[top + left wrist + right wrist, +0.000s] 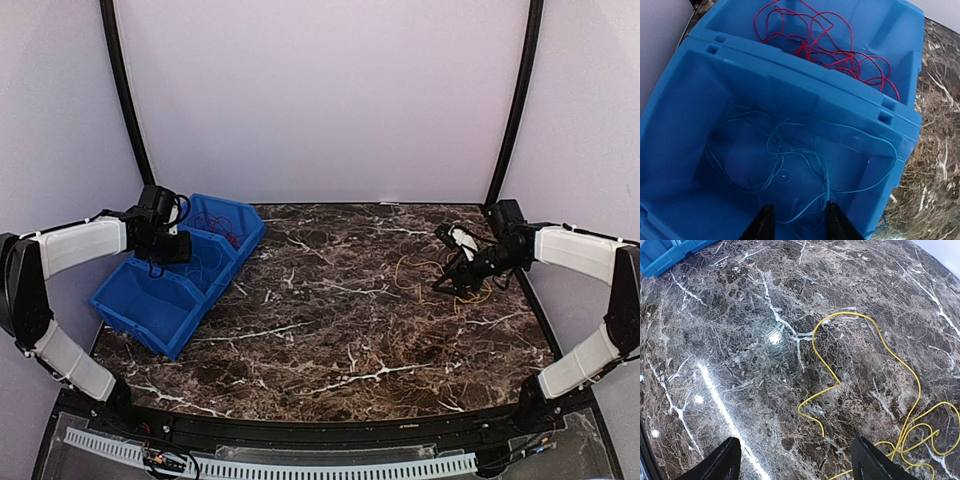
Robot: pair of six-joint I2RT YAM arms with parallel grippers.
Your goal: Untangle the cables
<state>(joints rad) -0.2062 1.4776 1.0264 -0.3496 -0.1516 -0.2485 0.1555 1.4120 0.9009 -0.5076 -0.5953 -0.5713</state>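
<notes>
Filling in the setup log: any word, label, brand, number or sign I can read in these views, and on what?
None: no text is readable on the blue bins, the red cable, the blue cable, the yellow cable or the table, in any view.

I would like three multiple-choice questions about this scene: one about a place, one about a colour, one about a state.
1. The red cable lies in: A the far bin; B a drawer; C a cup.
2. The loose cable on the table is: A green; B yellow; C white.
3. The right gripper is: A shut on the loose cable; B shut, empty; C open, empty.
Answers: 1 A, red loops lie inside that bin; 2 B, it shows yellow against the marble; 3 C, its fingers stand wide apart with nothing between.
</notes>
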